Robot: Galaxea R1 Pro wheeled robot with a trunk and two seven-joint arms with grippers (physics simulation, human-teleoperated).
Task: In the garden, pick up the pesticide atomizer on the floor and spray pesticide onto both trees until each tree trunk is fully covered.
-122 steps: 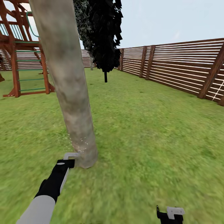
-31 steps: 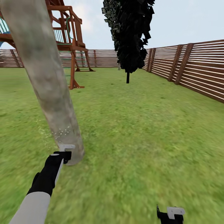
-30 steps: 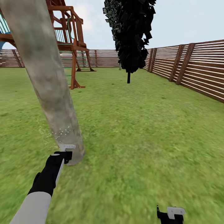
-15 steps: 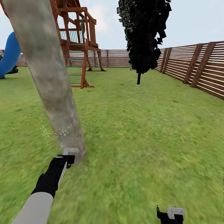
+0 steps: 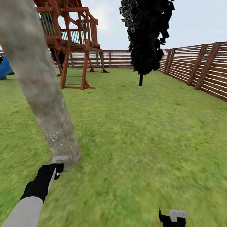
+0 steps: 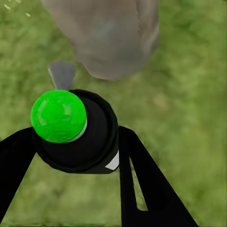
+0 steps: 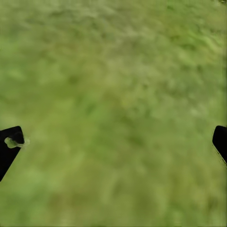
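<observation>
Since the earliest picture the head camera has swung: the playset (image 5: 74, 47) now stands right of the tree trunk (image 5: 41, 88), the dark conifer (image 5: 146, 34) farther right, and a blue slide (image 5: 4, 66) shows left of it.

The left arm (image 5: 23, 209) has a smooth pale grey forearm that runs into a matte black wrist section, ending in a small light grey plate beside the tree trunk (image 5: 41, 88). Its black fingers (image 6: 146, 184) are flat and tapering, one with a narrow slot. The right gripper (image 5: 172, 218) is black with a light grey bracket on top.
</observation>
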